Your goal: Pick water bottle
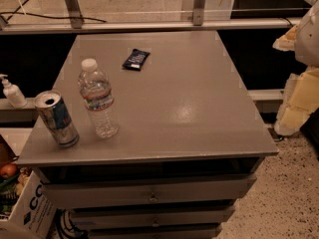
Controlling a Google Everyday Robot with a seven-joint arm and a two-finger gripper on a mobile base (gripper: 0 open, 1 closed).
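The water bottle (pixel 98 101) stands upright near the front left of the grey cabinet top (pixel 189 108). It is clear and ribbed, with a white cap and a thin coloured label band. My gripper (pixel 298 96) shows as pale yellowish-white parts at the right edge of the view. It is beyond the cabinet's right side, far from the bottle, and holds nothing that I can see.
A silver-blue drink can (pixel 56 118) stands just left of the bottle, near the front left corner. A dark snack packet (pixel 136 59) lies further back. A white pump bottle (pixel 12 92) sits on a ledge to the left. A box with fruit (pixel 20 203) is on the floor at lower left. Drawers (pixel 149 193) are below the top.
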